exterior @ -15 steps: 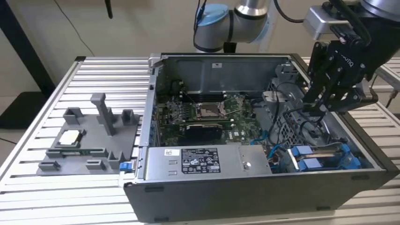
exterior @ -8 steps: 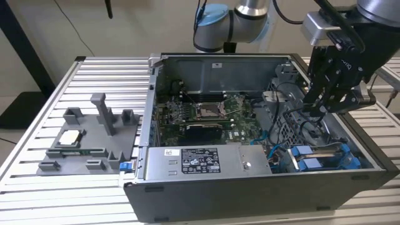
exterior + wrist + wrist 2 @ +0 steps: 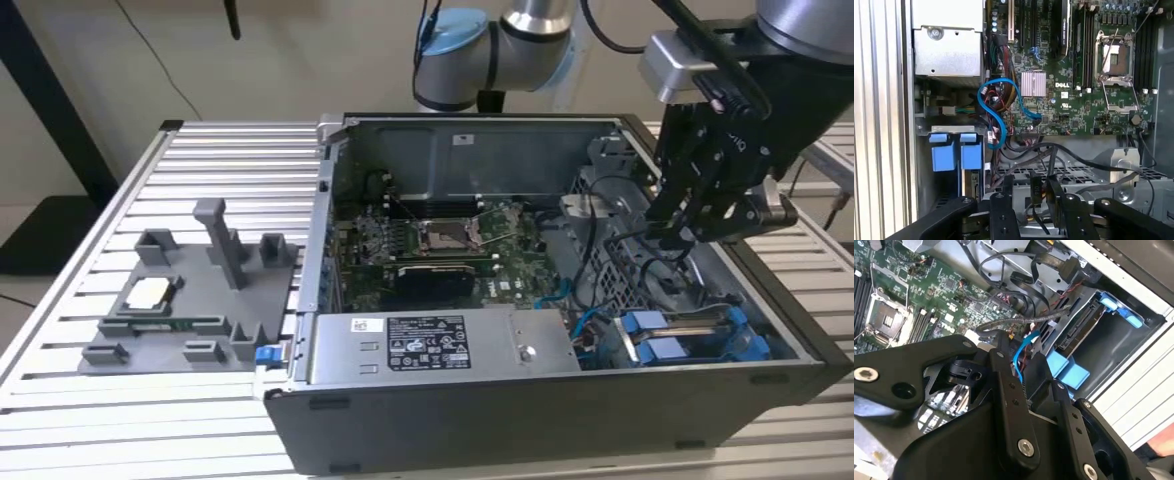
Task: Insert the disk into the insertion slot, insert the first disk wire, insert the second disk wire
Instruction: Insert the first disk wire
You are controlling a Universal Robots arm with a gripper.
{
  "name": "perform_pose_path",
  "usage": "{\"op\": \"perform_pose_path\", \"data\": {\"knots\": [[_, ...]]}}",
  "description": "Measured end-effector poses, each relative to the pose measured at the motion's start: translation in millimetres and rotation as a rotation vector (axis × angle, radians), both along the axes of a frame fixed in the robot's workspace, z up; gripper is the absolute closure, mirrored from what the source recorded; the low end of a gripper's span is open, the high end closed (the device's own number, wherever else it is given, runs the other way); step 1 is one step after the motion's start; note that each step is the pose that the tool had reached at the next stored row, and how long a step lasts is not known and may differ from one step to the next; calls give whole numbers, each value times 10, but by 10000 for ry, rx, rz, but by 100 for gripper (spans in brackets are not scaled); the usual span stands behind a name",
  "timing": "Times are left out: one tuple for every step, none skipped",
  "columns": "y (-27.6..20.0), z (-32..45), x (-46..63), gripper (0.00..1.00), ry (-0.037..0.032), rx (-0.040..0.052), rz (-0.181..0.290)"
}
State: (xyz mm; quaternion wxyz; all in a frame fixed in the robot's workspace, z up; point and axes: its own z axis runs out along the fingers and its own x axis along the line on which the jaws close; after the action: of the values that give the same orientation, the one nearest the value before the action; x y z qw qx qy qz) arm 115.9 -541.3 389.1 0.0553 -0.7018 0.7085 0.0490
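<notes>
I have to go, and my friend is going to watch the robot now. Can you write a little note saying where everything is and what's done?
Hand: hovering inside the open computer case, above loose dark wires.
Disk: in its blue carrier, seated in the case's corner on the exterior view's right.
Done: the disk looks inserted.
Left: can't tell if either disk wire is plugged in, so check both.
</notes>
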Motion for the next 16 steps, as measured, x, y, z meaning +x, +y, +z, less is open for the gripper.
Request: {"op": "perform_pose_path", "data": {"knots": [[0,-1,-4,60,-2,11,1],[1,-2,-9,62,-4,24,0],[2,-3,-13,62,-5,35,1],[2,-4,-16,69,-8,47,1],[3,-6,-17,69,-15,64,2],[3,-8,-18,76,-23,83,2],[2,-10,-18,76,-33,108,2],[2,-12,-19,76,-42,136,1],[2,-13,-19,76,-50,170,1],[2,-15,-19,76,-59,202,2],[2,-19,-19,76,-69,232,1],[3,-21,-19,78,-75,242,1],[3,-21,-19,81,-78,241,2],[3,-22,-19,81,-78,241,1],[2,-22,-18,81,-79,241,2],[2,-23,-17,81,-79,238,0]]}}
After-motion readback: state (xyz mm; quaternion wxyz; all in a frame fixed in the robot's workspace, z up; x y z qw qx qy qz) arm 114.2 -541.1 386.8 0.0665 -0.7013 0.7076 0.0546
